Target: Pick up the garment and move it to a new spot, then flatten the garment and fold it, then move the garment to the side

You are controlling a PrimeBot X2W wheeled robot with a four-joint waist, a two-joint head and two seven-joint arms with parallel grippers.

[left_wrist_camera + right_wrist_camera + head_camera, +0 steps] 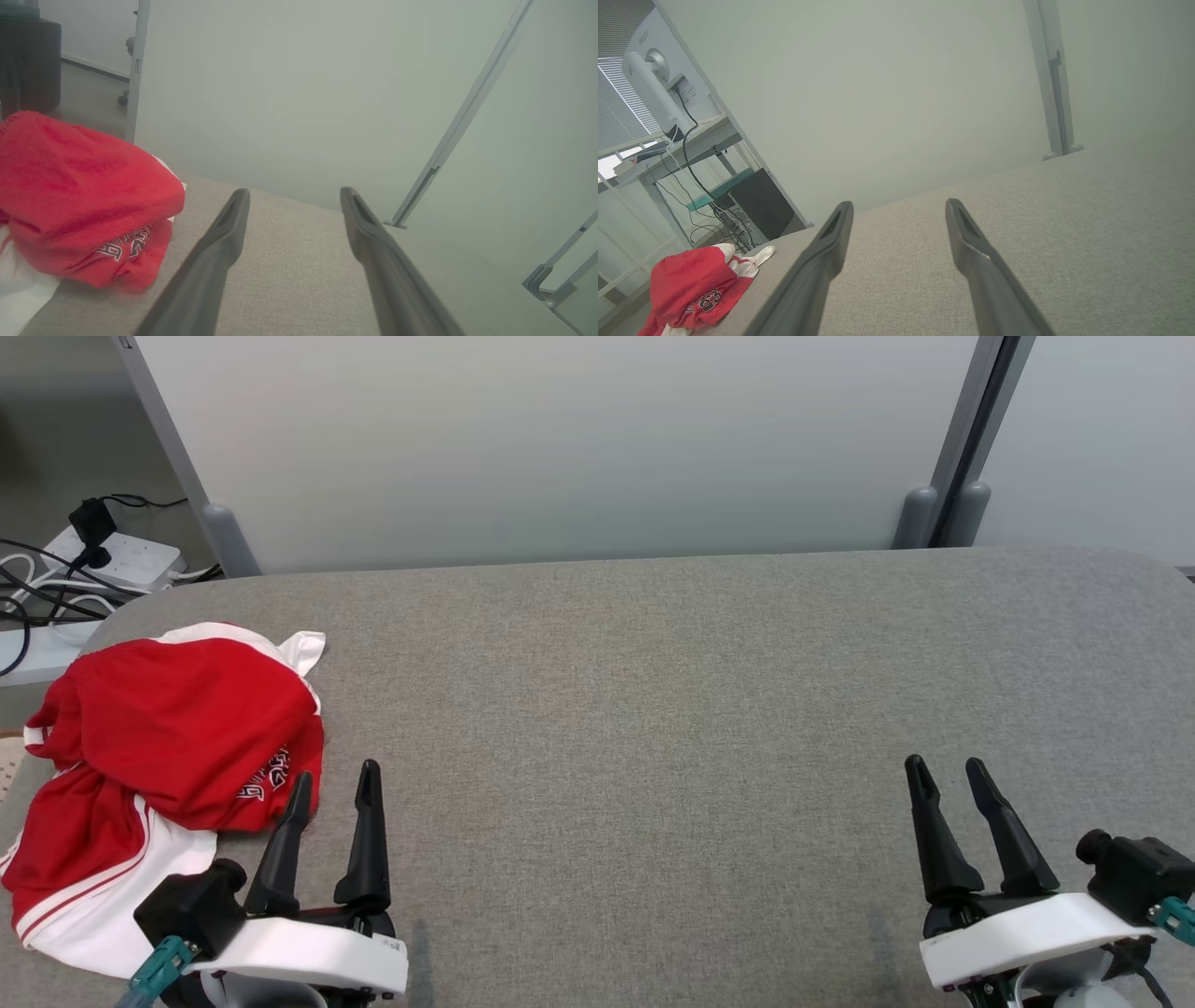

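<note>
While both pairs of jaws stand wide and empty at the bottom corners of the head view, the crumpled red-and-white jersey lies bunched at the lower left, on the left end of the grey tabletop, just beside my left jaws. I judge it light, limp and a bit slick. I'd pinch a raised fold or the white-trimmed edge, not the flat middle.

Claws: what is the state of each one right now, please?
Left claw: open, holding nothing.
Right claw: open, holding nothing.
</note>
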